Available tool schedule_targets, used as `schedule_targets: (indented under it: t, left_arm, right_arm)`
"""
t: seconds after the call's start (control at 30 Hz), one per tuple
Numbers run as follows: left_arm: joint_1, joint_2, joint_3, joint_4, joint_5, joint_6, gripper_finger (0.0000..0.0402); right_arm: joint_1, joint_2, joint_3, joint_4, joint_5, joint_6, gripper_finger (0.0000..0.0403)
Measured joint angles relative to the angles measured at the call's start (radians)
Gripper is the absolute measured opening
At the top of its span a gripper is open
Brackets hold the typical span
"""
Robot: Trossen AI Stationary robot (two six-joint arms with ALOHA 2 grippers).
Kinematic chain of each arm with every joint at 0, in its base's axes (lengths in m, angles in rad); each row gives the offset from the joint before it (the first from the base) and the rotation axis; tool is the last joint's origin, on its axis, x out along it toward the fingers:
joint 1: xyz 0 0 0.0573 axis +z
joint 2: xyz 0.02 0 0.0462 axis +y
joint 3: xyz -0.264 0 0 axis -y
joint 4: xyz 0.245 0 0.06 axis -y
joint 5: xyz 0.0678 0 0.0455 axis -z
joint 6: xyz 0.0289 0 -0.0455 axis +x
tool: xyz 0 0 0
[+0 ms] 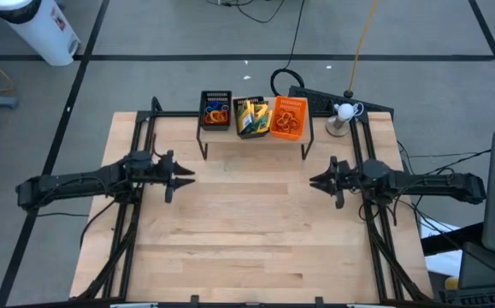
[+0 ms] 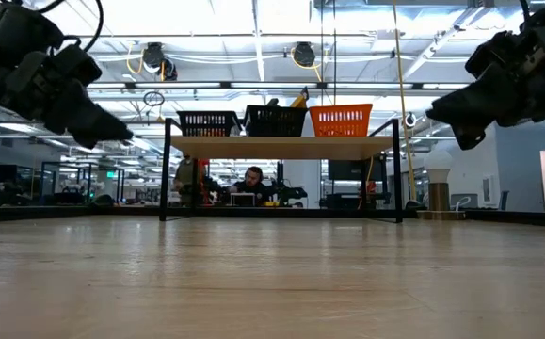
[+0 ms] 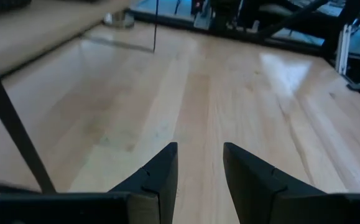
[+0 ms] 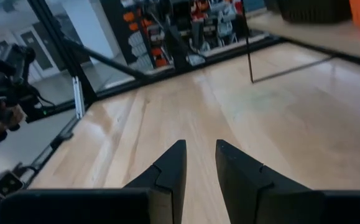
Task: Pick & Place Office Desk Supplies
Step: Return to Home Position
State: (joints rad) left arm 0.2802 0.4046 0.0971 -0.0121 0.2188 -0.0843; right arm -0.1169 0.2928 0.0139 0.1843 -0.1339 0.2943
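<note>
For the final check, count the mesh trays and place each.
3, in a row on the shelf: left black tray, middle black tray, orange tray at the right end. None seems hidden.

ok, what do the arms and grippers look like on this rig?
The left arm and right arm are black, slim and jointed, with dark cables looping off them. The left gripper and right gripper match: two dark flat fingers tapering to wedge tips. No markings or colour accents visible.

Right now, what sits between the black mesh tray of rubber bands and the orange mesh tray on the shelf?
The second black mesh tray, holding yellow-and-green crayon boxes; the high view shows it, the low view confirms the order.
</note>
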Motion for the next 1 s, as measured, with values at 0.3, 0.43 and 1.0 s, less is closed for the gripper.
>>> schedule_targets:
  t: [0.3,0.43,1.0]
  left_arm:
    - [0.0,-0.002,0.0,0.024,0.053,0.02,0.0127]
    - [0.0,-0.013,-0.007,0.023,0.097,0.02,0.0127]
    - [0.001,-0.237,-0.07,0.037,0.091,-0.001,0.0127]
  right_arm:
    - [0.0,0.0,0.0,0.058,0.001,-0.007,0.0075]
    - [0.0,0.0,0.0,0.058,0.001,-0.007,0.0075]
    - [0.0,0.0,0.0,0.059,0.001,0.006,0.0075]
